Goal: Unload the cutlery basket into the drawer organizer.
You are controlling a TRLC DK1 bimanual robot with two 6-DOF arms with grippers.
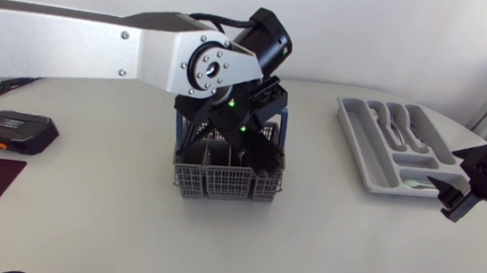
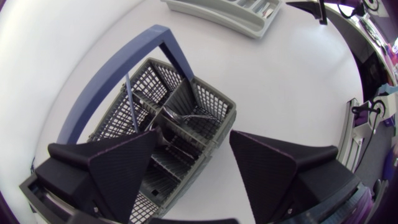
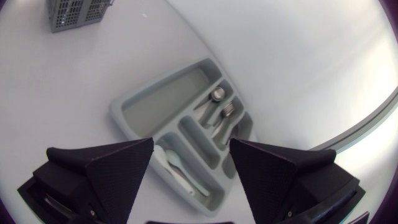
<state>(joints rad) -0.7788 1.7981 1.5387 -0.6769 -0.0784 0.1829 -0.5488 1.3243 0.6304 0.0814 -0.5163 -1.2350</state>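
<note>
The left tool (image 2: 191, 152) hangs spread over the grey cutlery basket (image 1: 226, 181) at mid-counter (image 1: 331, 252). One finger is above its compartments and nothing is pinched. Silver cutlery (image 2: 185, 116) lies inside beneath the blue handle (image 2: 109, 74). The right tool (image 3: 191, 158), also spread and empty, hovers over one end of the drawer organizer (image 3: 146, 102), where spoons (image 3: 217, 96) rest in narrow slots.

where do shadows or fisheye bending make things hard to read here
Head view: the left arm overhangs the cutlery basket, hiding its contents. Left wrist view: fisheye bows the basket's blue handle into an arc. Right wrist view: the drawer organizer looks curved but evenly lit.
</note>
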